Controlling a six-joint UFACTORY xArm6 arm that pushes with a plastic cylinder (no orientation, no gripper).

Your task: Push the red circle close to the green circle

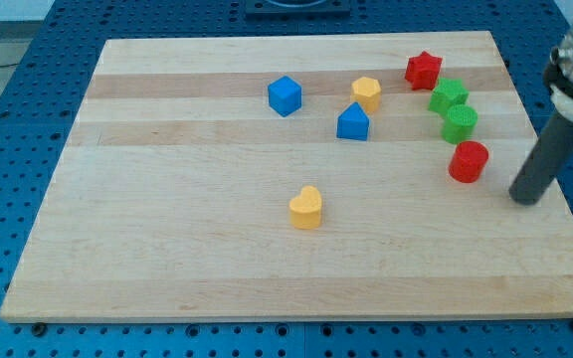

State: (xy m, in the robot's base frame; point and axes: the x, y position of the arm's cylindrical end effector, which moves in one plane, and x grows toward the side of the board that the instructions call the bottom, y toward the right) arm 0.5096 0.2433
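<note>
The red circle (469,161) sits near the worktop's (167,249) right edge, just below the green circle (460,123) and close beside it. The rod's tip (526,198) rests to the red circle's right, slightly lower, apart from it. There is no gripper here, only the bare rod.

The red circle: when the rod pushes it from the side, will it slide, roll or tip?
The red circle stands on its flat end and looks squat, so it probably slides rather than tips. Its round wall may let it slip off my tip, which is to its right, apart.
</note>
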